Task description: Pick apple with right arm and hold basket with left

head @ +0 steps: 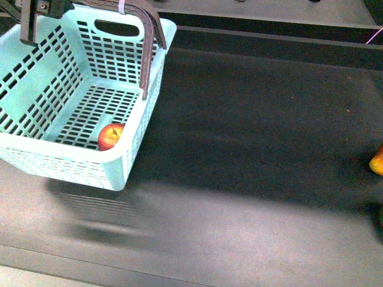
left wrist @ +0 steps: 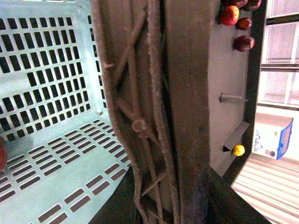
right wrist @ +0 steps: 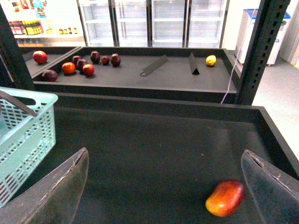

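The mint-turquoise basket (head: 72, 113) hangs tilted above the dark table at the far left, throwing a blurred shadow below it. My left gripper (head: 33, 21) is shut on its brown handle (head: 149, 48). The left wrist view is filled by that handle (left wrist: 159, 102) held in my left gripper (left wrist: 173, 207), with the slotted basket floor (left wrist: 51, 154) behind. The red apple (head: 109, 136) lies inside the basket at its near right corner; a sliver of the apple (left wrist: 2, 154) shows at the frame's edge. My right gripper (right wrist: 166, 189) is open over bare table, with the basket (right wrist: 23, 135) off to one side.
A smaller yellow-orange fruit with a red blush (right wrist: 225, 198) lies near one right fingertip (right wrist: 271, 186), and the same fruit (head: 377, 161) sits at the table's right edge. Behind the table's raised rim (right wrist: 154, 105) a shelf holds several red fruit (right wrist: 79, 65) and a lemon (right wrist: 211, 60). A black post (right wrist: 261, 46) stands at the right.
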### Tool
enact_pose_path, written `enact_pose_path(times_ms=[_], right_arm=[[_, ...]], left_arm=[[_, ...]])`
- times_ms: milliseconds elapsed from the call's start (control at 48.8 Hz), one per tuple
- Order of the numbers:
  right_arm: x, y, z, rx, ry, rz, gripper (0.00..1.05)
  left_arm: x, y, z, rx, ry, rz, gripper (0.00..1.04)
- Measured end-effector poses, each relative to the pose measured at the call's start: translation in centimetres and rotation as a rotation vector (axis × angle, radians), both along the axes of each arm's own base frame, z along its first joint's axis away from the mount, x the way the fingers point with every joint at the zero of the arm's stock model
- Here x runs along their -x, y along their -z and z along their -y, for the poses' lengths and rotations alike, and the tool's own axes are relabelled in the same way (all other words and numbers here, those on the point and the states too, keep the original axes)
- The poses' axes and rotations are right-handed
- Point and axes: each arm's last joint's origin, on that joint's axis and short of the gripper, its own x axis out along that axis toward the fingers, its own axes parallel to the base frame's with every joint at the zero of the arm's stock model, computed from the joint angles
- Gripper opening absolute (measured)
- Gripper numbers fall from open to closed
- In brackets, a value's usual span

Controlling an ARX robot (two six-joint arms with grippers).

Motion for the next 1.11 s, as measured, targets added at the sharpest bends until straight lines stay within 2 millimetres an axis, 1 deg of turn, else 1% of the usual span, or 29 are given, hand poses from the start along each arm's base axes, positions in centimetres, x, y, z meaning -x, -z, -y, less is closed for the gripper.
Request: enact_pose_path(times_ms=[144,246,451,472,492,554,636,656,697,738,779,820,861,882,923,943,1005,1107], right_arm=[[0.0,0.0,0.0,0.0,0.0,0.0,0.96],[0.0,0.0,0.0,0.0,0.0,0.0,0.96],[0.0,0.0,0.0,0.0,0.0,0.0,0.96],[0.0,0.0,0.0,0.0,0.0,0.0,0.96],[0.0,0.0,0.0,0.0,0.0,0.0,0.96],[0.0,0.0,0.0,0.0,0.0,0.0,0.96],[0.0,0.0,0.0,0.0,0.0,0.0,0.96],[0.0,0.0,0.0,0.0,0.0,0.0,0.96],[0.0,0.0,0.0,0.0,0.0,0.0,0.96],[0.0,0.0,0.0,0.0,0.0,0.0,0.96],[0.0,0.0,0.0,0.0,0.0,0.0,0.96],[0.0,0.0,0.0,0.0,0.0,0.0,0.96],[0.0,0.0,0.0,0.0,0.0,0.0,0.96],[0.0,0.0,0.0,0.0,0.0,0.0,0.96],[0.0,0.0,0.0,0.0,0.0,0.0,0.96],[0.0,0.0,0.0,0.0,0.0,0.0,0.96],[0.0,0.0,0.0,0.0,0.0,0.0,0.96],[0.0,0.0,0.0,0.0,0.0,0.0,0.96]], left_arm=[[-0.2,1.1,0.4,0.021,-0.006,-0.021,0.19],[-0.3,1.1,0.3,0.036,-0.015,-0.007,0.19],[-0.1,1.7,0.3,0.064,-0.032,0.007,0.19],[-0.1,1.7,0.3,0.067,-0.034,0.01,0.22],[0.0,1.7,0.3,0.07,-0.036,0.013,0.27],[0.0,1.9,0.3,0.077,-0.046,0.014,0.38],[0.1,2.0,0.3,0.086,-0.052,0.018,0.49],[0.2,1.9,0.3,0.09,-0.056,0.022,0.54],[0.4,1.6,0.4,0.096,-0.058,0.029,0.61],[0.6,1.4,0.4,0.097,-0.056,0.036,0.67],[0.9,0.7,0.5,0.097,-0.054,0.048,0.75],[1.2,0.1,0.5,0.096,-0.058,0.058,0.81],[1.9,-0.8,0.5,0.076,-0.067,0.062,0.91],[2.1,-1.2,0.5,0.066,-0.07,0.059,0.95],[2.6,-1.7,0.5,0.041,-0.071,0.055,0.99],[2.9,-2.1,0.6,0.02,-0.069,0.056,1.0],[3.8,-3.2,0.7,-0.021,-0.051,0.057,0.97],[5.7,-5.6,0.8,-0.083,-0.028,0.096,0.98]])
